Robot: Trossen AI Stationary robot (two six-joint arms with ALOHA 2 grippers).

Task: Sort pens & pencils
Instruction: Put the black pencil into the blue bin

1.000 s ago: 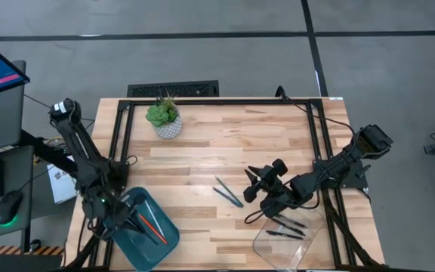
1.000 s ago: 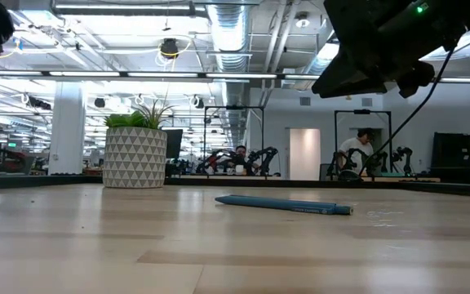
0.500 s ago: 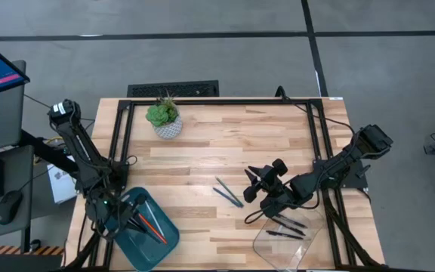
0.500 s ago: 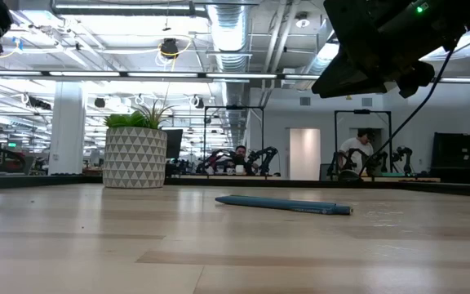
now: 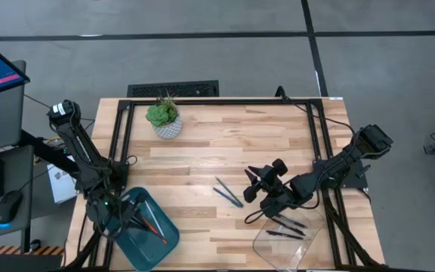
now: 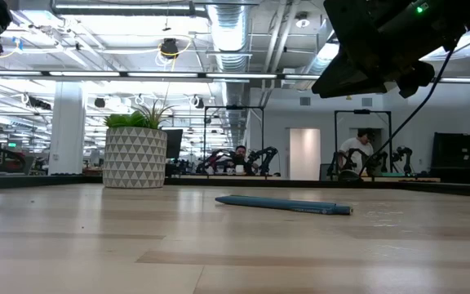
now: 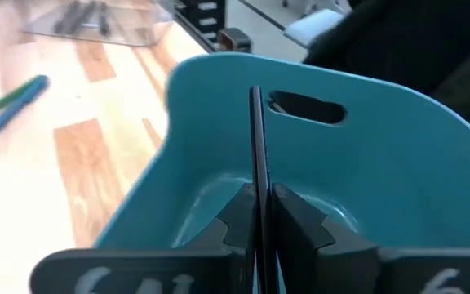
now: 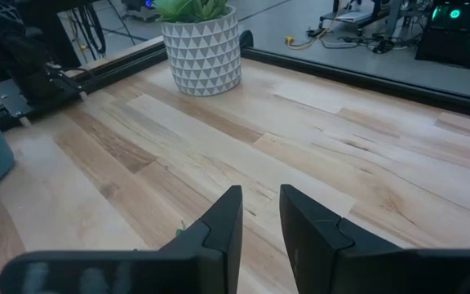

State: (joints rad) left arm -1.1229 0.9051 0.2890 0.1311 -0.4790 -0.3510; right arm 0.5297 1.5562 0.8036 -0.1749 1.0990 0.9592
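Left tool [image 7: 258,219] pinches a pencil [image 7: 255,147] over the teal bin [image 5: 143,234] at 7 o'clock for sorting; right tool [image 8: 259,214] waits spread.

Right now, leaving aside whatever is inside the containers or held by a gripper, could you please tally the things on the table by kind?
Loose sticks on the bare wood: 2
Containers: 2, the teal bin and the clear tray
Potted plant: 1
Total: 5

Left gripper [image 7: 257,214] pinched shut — right gripper [image 8: 258,214] parted.
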